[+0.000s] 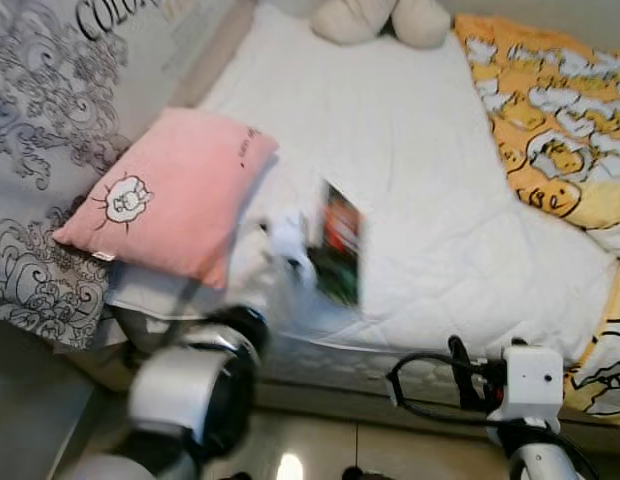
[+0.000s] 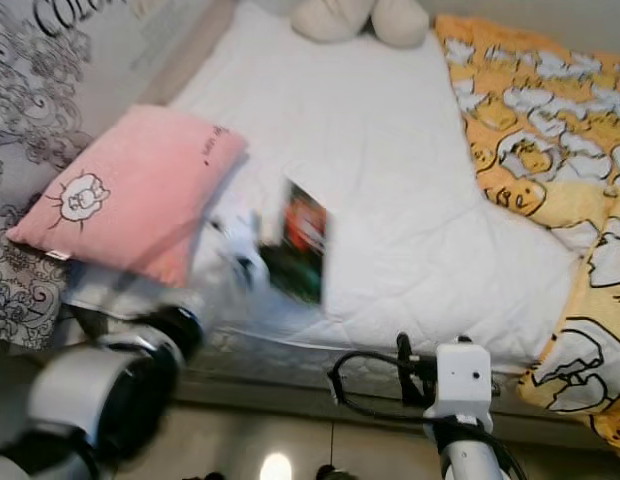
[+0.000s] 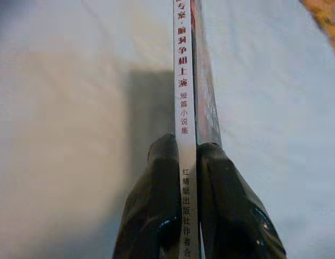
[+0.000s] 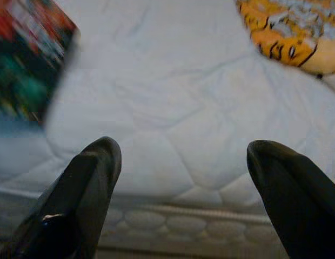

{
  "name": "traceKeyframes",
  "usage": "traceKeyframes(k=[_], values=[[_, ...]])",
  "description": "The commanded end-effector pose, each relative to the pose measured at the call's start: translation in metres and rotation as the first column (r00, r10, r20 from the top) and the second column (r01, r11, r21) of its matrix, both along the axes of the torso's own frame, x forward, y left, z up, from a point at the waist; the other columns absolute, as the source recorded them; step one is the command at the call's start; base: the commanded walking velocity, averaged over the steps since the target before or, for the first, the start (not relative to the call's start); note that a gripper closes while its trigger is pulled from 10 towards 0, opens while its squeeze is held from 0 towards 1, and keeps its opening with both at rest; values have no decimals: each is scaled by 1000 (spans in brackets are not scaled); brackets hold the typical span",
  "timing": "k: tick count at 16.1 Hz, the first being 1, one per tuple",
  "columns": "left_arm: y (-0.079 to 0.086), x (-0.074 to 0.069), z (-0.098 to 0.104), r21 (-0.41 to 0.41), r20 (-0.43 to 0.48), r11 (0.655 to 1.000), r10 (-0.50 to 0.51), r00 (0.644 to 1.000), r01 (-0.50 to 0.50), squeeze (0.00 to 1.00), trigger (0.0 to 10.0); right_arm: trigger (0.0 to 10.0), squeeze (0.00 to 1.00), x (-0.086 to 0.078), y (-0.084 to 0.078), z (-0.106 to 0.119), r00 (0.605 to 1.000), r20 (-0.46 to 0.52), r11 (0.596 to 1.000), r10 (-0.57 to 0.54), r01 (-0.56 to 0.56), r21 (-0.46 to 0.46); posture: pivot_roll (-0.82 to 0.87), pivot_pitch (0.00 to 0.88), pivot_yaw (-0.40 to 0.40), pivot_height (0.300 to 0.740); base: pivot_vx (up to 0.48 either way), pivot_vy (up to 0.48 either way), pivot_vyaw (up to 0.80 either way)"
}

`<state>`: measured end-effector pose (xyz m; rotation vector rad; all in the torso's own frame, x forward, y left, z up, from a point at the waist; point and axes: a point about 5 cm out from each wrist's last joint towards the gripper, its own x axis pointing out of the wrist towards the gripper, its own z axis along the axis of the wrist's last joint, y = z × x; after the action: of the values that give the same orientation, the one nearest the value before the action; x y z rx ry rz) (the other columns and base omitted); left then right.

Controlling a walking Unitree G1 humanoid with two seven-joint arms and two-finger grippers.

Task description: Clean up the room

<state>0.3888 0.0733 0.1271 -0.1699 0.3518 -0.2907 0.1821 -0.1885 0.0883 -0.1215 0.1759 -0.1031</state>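
book spine [image 3: 185, 108] reading 短篇小说集, "COLO" on grey bedding [image 1: 50, 120]

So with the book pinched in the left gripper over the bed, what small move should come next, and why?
Probably carry the book clear of the white mattress. The left gripper is clamped on its spine, holding it above the bed beside the pink pillow. The right gripper hangs open near the mattress edge.

The pillow [image 1: 170, 195] is pink with a small white cartoon face; the quilted mattress [image 1: 420, 200] is white. The blanket [image 1: 560, 130] is orange-yellow with white and black cartoon figures. The book [image 1: 338, 245] has a dark cover with red and green and a white spine [image 3: 185, 124] with red and dark lettering.
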Motion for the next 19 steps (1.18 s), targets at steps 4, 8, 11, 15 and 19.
traceKeyframes(k=[4,8,11,15,19], values=[[14,8,14,188,78,982,-16,997,1,0,10000,10000,0,-6,1,1,999,-36,1000,10,-10,-11,-221,242,-39,740,0,0,0],[25,11,18,388,117,921,-71,991,20,0,10000,10000,0,-7,3,1,999,-51,1000,15,-16,-8,-224,250,-37,740,0,0,0],[32,17,31,518,155,855,-120,981,23,722,10000,10000,0,-8,-7,1,997,-60,999,-43,43,-5,-226,252,-34,740,0,0,0],[46,21,42,524,187,850,-64,980,-45,1000,10000,10000,0,-9,-5,1,997,-67,999,-32,31,-8,-233,253,-32,740,0,0,0],[64,24,47,561,217,819,-5,976,-121,1000,10000,10000,0,-7,-5,0,997,-72,1000,-25,25,-9,-226,245,-33,740,0,0,0]])
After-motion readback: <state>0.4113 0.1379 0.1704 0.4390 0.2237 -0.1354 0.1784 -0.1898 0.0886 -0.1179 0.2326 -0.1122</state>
